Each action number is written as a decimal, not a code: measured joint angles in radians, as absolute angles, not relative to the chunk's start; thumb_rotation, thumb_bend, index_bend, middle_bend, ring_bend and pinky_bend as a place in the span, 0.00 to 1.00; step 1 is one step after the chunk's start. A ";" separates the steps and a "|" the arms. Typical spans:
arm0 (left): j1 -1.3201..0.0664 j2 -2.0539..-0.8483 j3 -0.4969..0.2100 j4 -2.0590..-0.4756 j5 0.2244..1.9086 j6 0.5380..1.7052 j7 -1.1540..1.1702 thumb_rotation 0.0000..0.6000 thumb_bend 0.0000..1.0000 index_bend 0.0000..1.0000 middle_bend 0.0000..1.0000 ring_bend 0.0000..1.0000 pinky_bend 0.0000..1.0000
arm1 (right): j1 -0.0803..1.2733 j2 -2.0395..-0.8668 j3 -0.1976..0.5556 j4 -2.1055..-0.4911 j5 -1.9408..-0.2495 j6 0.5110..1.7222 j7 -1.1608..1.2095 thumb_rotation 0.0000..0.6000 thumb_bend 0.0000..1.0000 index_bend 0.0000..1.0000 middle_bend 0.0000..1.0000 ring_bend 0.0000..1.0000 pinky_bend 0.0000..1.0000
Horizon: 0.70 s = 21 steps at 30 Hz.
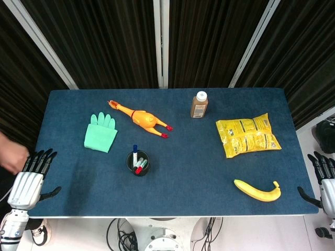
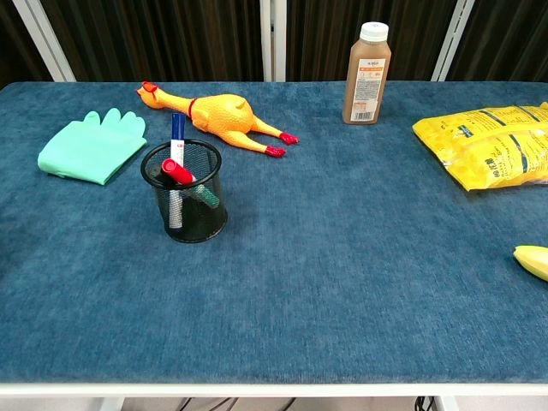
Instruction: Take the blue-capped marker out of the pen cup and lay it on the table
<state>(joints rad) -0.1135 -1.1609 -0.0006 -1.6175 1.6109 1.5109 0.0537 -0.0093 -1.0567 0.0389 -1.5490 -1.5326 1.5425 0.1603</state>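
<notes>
At the far left of the head view the left hand (image 1: 32,175) hangs off the desk's (image 1: 199,172) left edge, its fingers (image 1: 42,159) apart and straight and holding nothing; it does not show in the chest view; next on the blue desk lies a mint-green glove (image 1: 100,133), flat, fingers pointing toward the back; just right of it and a little further back a yellow rubber chicken (image 1: 140,118) lies on its side, head toward the glove and red feet toward the right; in front of the chicken stands the black mesh pen cup (image 2: 184,202), upright, near the glove but not touching it; inside it the blue-capped marker (image 2: 177,137) stands nearly upright against the back rim, its blue cap sticking above the rim, while a red-capped marker (image 2: 176,171) and a dark green-capped one (image 2: 205,196) lean beside it in the same cup; further right, toward the back edge, a brown bottle (image 2: 366,74) with a white cap stands upright; right of it a yellow snack bag (image 1: 247,135) lies flat; in front of the bag, apart from it, lies a banana (image 1: 257,191) near the front edge; at the far right the right hand (image 1: 325,180) sits off the desk's right edge, fingers (image 1: 320,164) apart and empty.
</notes>
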 measured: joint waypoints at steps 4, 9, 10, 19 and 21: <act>-0.112 -1.162 -0.001 -1.615 1.610 1.513 0.051 1.00 0.14 0.01 0.00 0.00 0.00 | -0.011 -1.056 0.039 -1.550 -1.533 1.545 0.160 1.00 0.18 0.00 0.00 0.00 0.00; -0.113 -1.159 -0.002 -1.619 1.614 1.515 0.050 1.00 0.14 0.01 0.00 0.00 0.00 | -0.012 -1.055 0.038 -1.549 -1.535 1.546 0.163 1.00 0.18 0.00 0.00 0.00 0.00; -0.114 -1.158 -0.002 -1.621 1.615 1.514 0.050 1.00 0.14 0.01 0.00 0.00 0.00 | -0.012 -1.055 0.038 -1.548 -1.534 1.546 0.164 1.00 0.18 0.00 0.00 0.00 0.00; -0.169 -1.073 -0.019 -1.738 1.640 1.460 0.071 1.00 0.14 0.04 0.00 0.00 0.00 | -0.009 -1.052 0.042 -1.561 -1.538 1.551 0.159 1.00 0.18 0.00 0.00 0.00 0.00; -0.198 -1.036 -0.028 -1.791 1.643 1.424 0.073 1.00 0.14 0.05 0.00 0.00 0.00 | -0.009 -1.052 0.041 -1.565 -1.539 1.550 0.151 1.00 0.18 0.00 0.00 0.00 0.00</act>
